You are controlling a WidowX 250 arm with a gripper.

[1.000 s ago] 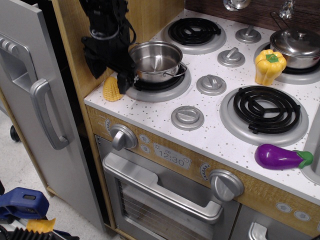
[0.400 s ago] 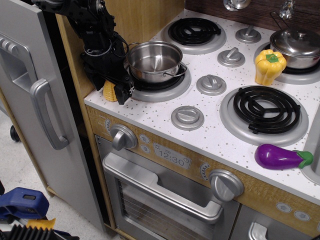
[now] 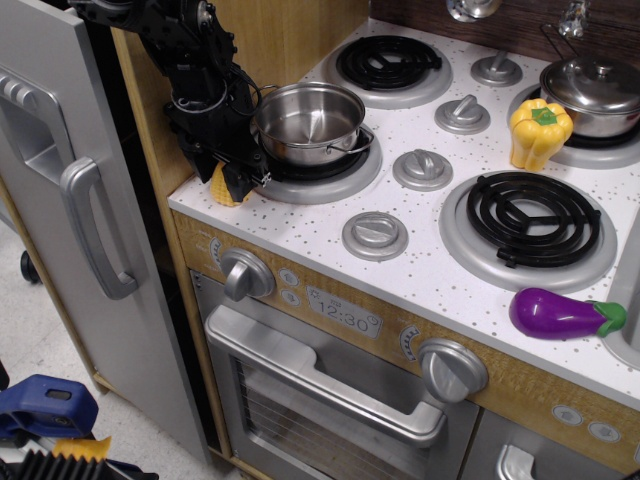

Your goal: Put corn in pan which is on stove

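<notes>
The corn lies on the front left corner of the stove, and only a small yellow part shows between the fingers. My black gripper has come down from above. Its fingers stand on either side of the corn and look closed against it. The corn rests on the stove top. The pan, shiny steel and empty, stands on the front left burner just right of the gripper, almost touching it.
A yellow bell pepper stands beside a lidded steel pot at the back right. A purple eggplant lies at the front right edge. Grey knobs sit between the burners. A grey door stands to the left.
My gripper has come down from beside the pan onto the corn. Its fingers have drawn in around the corn, which now is mostly hidden. The pan has not moved.
</notes>
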